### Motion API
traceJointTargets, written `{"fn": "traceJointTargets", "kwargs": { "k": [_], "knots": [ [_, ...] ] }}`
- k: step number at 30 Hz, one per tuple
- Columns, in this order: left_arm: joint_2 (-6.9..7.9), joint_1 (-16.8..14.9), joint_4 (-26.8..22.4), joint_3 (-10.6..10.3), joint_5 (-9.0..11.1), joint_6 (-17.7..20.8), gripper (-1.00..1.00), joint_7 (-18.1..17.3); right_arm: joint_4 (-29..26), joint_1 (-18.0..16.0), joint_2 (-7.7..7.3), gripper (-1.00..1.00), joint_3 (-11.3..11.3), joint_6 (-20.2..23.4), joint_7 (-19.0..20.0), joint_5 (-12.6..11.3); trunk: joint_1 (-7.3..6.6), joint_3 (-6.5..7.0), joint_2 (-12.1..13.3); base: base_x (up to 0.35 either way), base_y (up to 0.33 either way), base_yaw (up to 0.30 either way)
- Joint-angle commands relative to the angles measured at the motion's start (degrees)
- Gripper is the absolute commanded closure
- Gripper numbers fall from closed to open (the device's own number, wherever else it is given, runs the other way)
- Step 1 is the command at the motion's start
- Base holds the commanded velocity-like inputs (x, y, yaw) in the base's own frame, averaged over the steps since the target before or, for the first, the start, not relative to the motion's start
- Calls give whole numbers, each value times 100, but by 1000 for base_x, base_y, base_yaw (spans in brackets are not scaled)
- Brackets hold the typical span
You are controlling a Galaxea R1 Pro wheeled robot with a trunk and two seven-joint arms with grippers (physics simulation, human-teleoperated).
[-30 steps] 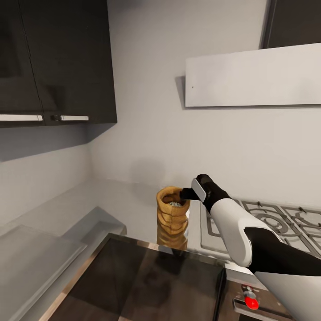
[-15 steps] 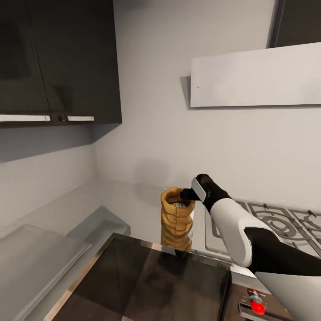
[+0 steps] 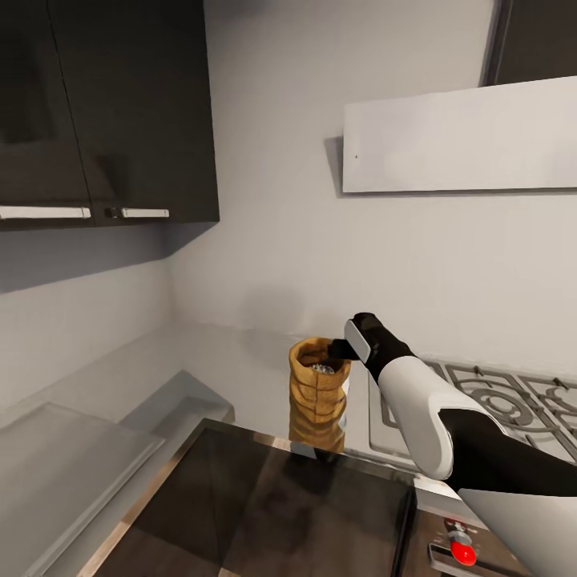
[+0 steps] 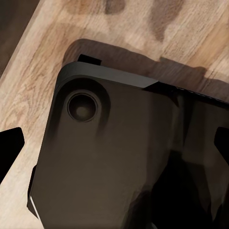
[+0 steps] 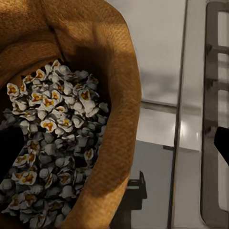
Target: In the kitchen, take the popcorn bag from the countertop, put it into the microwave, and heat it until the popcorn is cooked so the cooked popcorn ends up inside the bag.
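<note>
Popcorn bag (image 3: pixel 318 381) rim meets the right tool (image 3: pixel 338 348) at its near-right side, and one dark finger seems to sit inside the mouth while the other lies outside; whether the tool actually pinches the rim cannot be told. The right wrist view looks down into the open sack (image 5: pixel 107 95), where the popcorn (image 5: pixel 47 157) lies as a heap of pale whitish-grey bits with yellow-orange centres. One dark fingertip (image 5: pixel 223 143) shows at the edge of that view, over the hob. The bag stands upright on the glossy grey countertop (image 3: pixel 232 365), just beside the gas hob (image 3: pixel 481 401) with its grates, its reflection showing in the surface below it. A white hood (image 3: pixel 461 136) hangs on the wall above the hob, and dark upper cabinets (image 3: pixel 104 104) fill the corner to the left. The left wrist view looks down at a dark rounded robot part (image 4: pixel 109 157) over pale wood plank floor (image 4: pixel 43 62); the left tool's dark fingertips (image 4: pixel 9 145) sit apart at the edges of that view, holding nothing.
</note>
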Motion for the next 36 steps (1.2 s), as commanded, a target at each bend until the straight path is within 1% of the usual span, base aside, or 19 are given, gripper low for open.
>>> {"fn": "traceJointTargets", "kwargs": {
  "k": [1, 11, 13, 16, 23, 29, 36],
  "knots": [
    [-1, -1, -4, 9, 25, -8, -100, 0, -5, -3, 4, -100, -21, 12, -51, -53, 0, -7, -5, 0, 0, 0],
    [-1, -1, -4, 9, 25, -7, -100, 0, 82, -3, 4, -100, -41, 69, -56, -132, 0, -7, -5, 0, 0, 0],
    [-1, -1, -4, 9, 25, -8, -100, 0, 88, -3, 4, -100, -53, 178, -52, -138, 0, -7, -5, 0, 0, 0],
    [-1, -1, -4, 9, 25, -9, -100, 0, 89, -3, 4, -100, -57, 220, -45, -139, 0, -7, -5, 0, 0, 0],
    [-1, -1, -4, 9, 25, -11, -100, 0, 114, -3, 4, -100, -66, 235, -25, -139, 0, -7, -5, 0, 0, 0],
    [-1, -1, -4, 9, 25, -9, -100, 0, 325, -3, 4, -100, -67, 227, -9, -139, 0, -7, -5, 0, 0, 0],
    [-1, -1, -4, 9, 25, -8, -100, 0, 352, -3, 4, -100, -68, 218, -7, -139, 0, -7, -5, 0, 0, 0]
  ]
}}
